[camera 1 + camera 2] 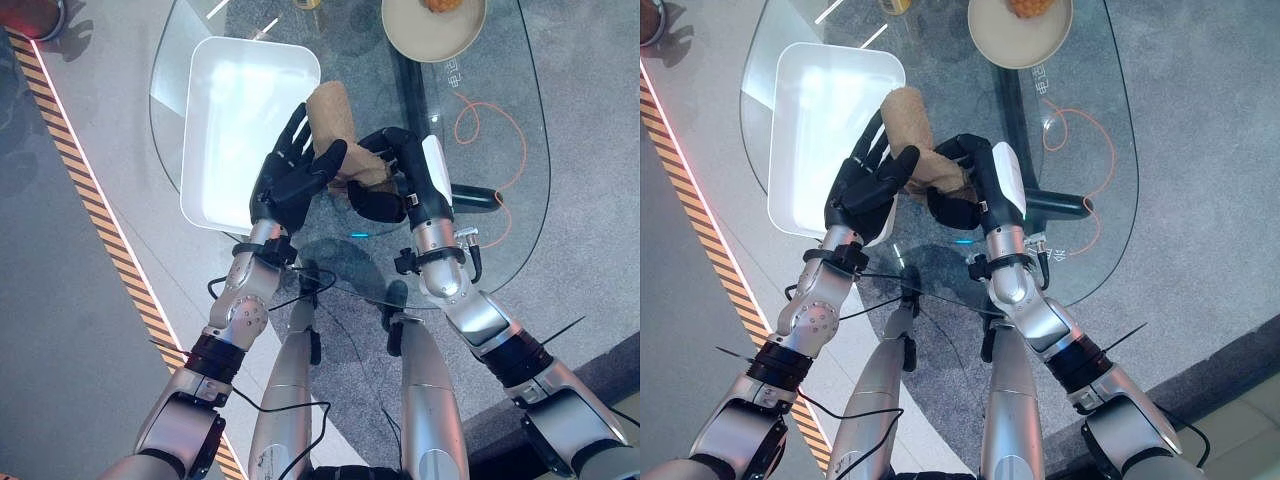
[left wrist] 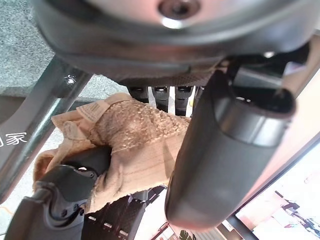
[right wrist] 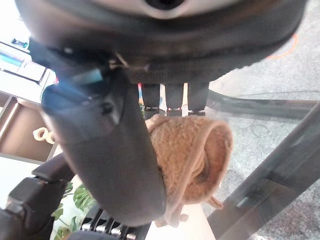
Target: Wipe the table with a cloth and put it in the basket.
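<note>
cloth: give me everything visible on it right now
The cloth is tan, nubby terry with a small sewn label, bunched into a loose roll. It is held above the glass table, beside the white basket. The right hand is curled round it; the left hand touches it with straight fingers.

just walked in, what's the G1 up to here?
It's holding a tan cloth over the glass table between both hands. The right robot hand is curled around the bunched end; the left robot hand has its fingers straight against the cloth, thumb across it. The white basket sits right beside the left robot hand; the cloth isn't in it yet.
</note>
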Controlling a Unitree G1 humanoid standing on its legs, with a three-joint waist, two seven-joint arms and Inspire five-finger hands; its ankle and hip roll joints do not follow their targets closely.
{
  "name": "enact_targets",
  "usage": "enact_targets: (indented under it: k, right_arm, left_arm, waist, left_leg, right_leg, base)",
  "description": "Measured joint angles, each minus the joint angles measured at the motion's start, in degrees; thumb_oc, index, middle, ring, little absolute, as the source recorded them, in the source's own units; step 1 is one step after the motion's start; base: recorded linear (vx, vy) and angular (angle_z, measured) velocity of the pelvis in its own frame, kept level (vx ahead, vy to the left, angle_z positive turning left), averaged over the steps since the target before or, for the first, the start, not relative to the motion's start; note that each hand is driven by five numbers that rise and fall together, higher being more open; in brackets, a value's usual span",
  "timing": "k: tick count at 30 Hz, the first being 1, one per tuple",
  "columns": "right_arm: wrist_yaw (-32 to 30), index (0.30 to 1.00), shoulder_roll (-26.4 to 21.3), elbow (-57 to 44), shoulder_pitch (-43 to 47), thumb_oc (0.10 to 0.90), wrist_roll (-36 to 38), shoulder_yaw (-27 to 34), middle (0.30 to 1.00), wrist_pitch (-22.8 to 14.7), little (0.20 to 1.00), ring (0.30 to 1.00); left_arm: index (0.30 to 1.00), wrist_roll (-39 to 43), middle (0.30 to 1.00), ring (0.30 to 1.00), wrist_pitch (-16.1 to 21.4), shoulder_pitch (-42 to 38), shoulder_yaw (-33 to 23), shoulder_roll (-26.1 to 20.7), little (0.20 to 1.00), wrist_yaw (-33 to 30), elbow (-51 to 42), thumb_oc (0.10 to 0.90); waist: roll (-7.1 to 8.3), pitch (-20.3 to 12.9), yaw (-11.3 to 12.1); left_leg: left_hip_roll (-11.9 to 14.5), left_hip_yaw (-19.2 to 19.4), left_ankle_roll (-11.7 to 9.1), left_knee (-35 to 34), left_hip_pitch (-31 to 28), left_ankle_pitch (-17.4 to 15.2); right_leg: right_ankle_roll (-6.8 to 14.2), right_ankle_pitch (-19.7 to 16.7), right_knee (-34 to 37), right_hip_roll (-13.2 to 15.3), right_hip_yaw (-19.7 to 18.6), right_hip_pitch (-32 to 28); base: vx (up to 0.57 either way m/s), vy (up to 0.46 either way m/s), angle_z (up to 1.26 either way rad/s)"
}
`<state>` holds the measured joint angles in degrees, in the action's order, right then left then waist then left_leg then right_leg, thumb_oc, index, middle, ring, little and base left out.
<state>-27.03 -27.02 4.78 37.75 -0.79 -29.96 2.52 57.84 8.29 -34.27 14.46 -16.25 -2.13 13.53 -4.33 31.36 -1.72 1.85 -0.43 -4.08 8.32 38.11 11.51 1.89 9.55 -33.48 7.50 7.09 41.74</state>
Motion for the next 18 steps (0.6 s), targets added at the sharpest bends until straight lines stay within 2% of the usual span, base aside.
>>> enact_targets:
  k: [7,8,9,10,11,12,18]
  right_arm:
    - [1.64,0.3,0.05,-1.41,0.02,0.1,0.33,-1.16,0.3,0.72,0.2,0.3]
    - [1.72,0.3,0.04,-1.41,0.06,0.1,0.34,-1.49,0.3,0.72,0.2,0.3]
    - [1.76,0.3,0.05,-1.41,0.07,0.1,0.34,-1.67,0.3,0.72,0.2,0.3]
    - [1.88,0.3,0.11,-1.41,0.08,0.1,0.34,-1.79,0.3,0.72,0.2,0.3]
    - [1.93,0.3,0.17,-1.41,0.08,0.1,0.34,-1.81,0.3,0.72,0.2,0.3]
    - [1.93,0.3,0.3,-1.42,0.12,0.1,0.34,-1.79,0.3,0.72,0.2,0.3]
    - [2.26,0.3,0.36,-3.76,0.29,0.1,0.32,-2.24,0.3,0.72,0.2,0.3]
  left_arm:
    - [0.9,-0.02,0.9,0.9,0.04,-0.95,0.02,0.12,0.9,-1.46,0.0,0.8]
    - [0.832,-0.01,0.832,0.832,0.15,-1.0,0.03,0.12,0.82,-1.8,0.0,0.72]
    - [0.714,-0.01,0.714,0.714,0.38,-1.0,0.04,0.14,0.683,-1.98,0.0,0.583]
    - [0.528,-0.01,0.528,0.528,0.9,-0.99,0.03,0.18,0.466,-2.05,0.02,0.366]
    - [0.451,-0.01,0.451,0.451,1.28,-1.0,0.03,0.19,0.376,-2.05,0.02,0.276]
    - [0.3,-0.01,0.3,0.3,1.99,-0.99,0.03,0.21,0.2,-2.05,0.02,0.1]
    - [0.3,-2.08,0.3,0.3,5.67,-1.47,-0.24,0.22,0.2,-2.09,0.05,0.1]
  waist:
    - [0.0,0.0,0.02]
    - [0.0,0.0,0.02]
    - [0.0,0.0,0.02]
    - [0.0,0.0,0.05]
    - [0.0,0.0,0.04]
    - [0.0,0.0,0.03]
    - [0.0,0.0,0.01]
  left_leg:
    - [0.01,0.0,-0.01,0.0,-0.03,0.0]
    - [0.0,0.0,-0.01,0.0,-0.03,0.0]
    - [0.01,0.0,-0.01,0.0,-0.03,0.0]
    - [0.01,0.0,-0.01,0.0,-0.03,0.01]
    - [0.01,0.0,-0.01,0.0,-0.03,0.01]
    - [0.01,0.0,-0.01,0.0,-0.03,0.01]
    - [0.01,0.0,-0.01,0.0,-0.03,0.01]
  right_leg:
    - [0.0,0.0,-0.07,-0.01,-0.01,0.02]
    - [0.0,0.0,-0.08,-0.01,-0.01,0.02]
    - [0.0,0.0,-0.09,-0.01,-0.01,0.02]
    - [0.0,0.0,-0.1,-0.02,-0.01,0.03]
    - [0.0,0.01,-0.11,-0.02,-0.01,0.04]
    - [0.0,0.01,-0.11,-0.02,-0.01,0.04]
    - [0.0,0.01,-0.13,-0.02,-0.02,0.04]
  base:
    - [0.0,0.0,0.0]
    - [0.0,0.0,0.0]
    - [0.0,0.0,0.0]
    - [0.0,0.0,0.0]
    - [0.0,0.0,0.0]
    - [0.0,0.0,0.0]
    - [0.0,0.0,0.0]
